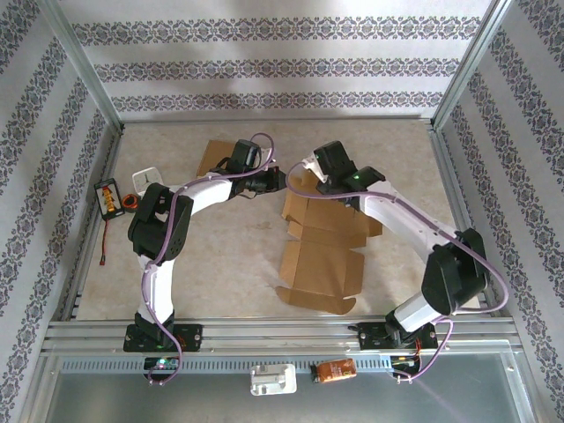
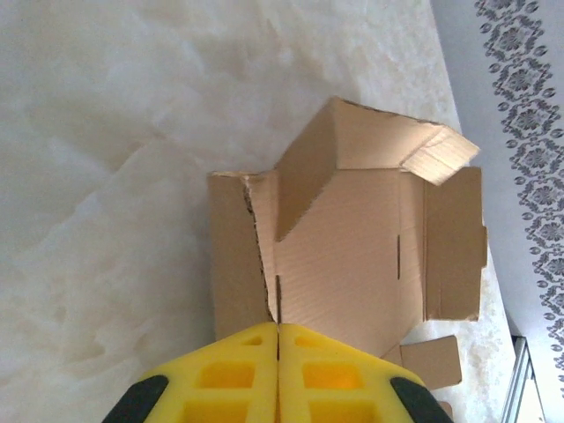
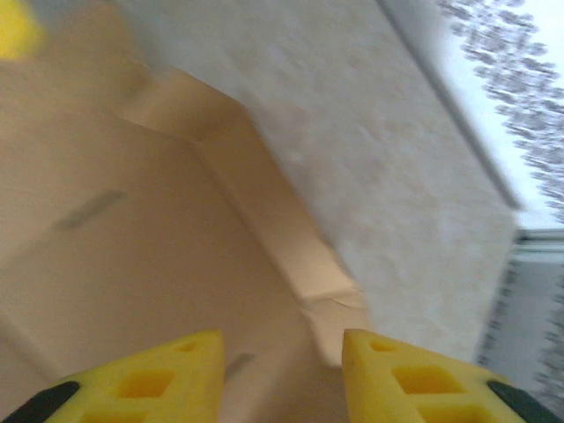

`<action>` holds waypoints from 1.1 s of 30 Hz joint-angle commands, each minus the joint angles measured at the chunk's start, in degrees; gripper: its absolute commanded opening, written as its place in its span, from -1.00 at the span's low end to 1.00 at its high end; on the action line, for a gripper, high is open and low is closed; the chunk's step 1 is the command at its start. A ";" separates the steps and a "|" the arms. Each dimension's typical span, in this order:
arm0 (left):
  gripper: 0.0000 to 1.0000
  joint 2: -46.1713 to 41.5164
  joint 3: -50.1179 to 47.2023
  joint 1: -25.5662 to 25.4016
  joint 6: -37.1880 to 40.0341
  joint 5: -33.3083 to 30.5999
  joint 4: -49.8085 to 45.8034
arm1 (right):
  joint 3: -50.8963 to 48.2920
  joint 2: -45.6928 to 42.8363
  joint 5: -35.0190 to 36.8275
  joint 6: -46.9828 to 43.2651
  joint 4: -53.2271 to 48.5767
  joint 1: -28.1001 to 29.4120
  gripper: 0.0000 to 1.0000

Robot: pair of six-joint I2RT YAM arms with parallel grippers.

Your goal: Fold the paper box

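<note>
Now, paper box (image 1: pixel 322 260): lying unfolded near the middle of the table (image 1: pixel 220 256), with one flap standing raised toward 12 o'clock in the left wrist view.
Left gripper (image 2: pixel 278 339): sitting at the box's 6 o'clock edge in its own camera, fingers pressing together; cannot tell whether cardboard is caught.
Right gripper (image 3: pixel 282 361): hanging over a box panel, fingers standing spread.
Flat cardboard sheet (image 1: pixel 214 157): lying at the box's 10 o'clock.

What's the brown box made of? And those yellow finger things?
The paper box looks like brown corrugated cardboard, matte: fine ribbed lines and creased flaps. The fingers of the left gripper look like matte yellow plastic, perhaps printed, with square pockets.
</note>
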 commanded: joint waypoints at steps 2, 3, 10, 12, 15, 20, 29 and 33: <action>-0.89 -2.55 -1.15 0.54 -0.49 0.40 5.07 | 0.66 -4.83 -18.03 36.41 -8.04 0.84 -0.11; -0.90 -2.64 -1.15 0.55 0.00 0.30 4.70 | -1.21 -5.36 -19.31 42.83 -7.85 1.41 -0.10; -1.00 -3.97 -1.69 0.54 10.41 1.90 0.63 | -6.26 -9.32 -17.62 38.93 -5.18 -1.24 0.33; -1.00 -4.64 -2.20 0.56 13.05 2.67 0.87 | -4.41 -9.04 -17.41 24.92 -4.02 -4.42 0.51; -1.00 -5.18 -1.71 0.57 14.98 2.56 0.57 | -2.35 -5.67 -20.90 1.96 -2.95 -9.03 0.78; -1.00 -4.93 -1.06 0.55 14.59 4.26 2.07 | 14.99 8.26 -28.57 -13.88 -18.22 -15.53 0.91; -1.00 -4.43 0.33 0.48 14.26 4.87 2.11 | 33.05 29.01 -37.03 -18.53 -30.39 -20.86 0.85; -1.00 -4.36 0.96 0.54 14.81 4.64 0.75 | 35.07 33.11 -34.01 -17.75 -28.46 -21.69 0.61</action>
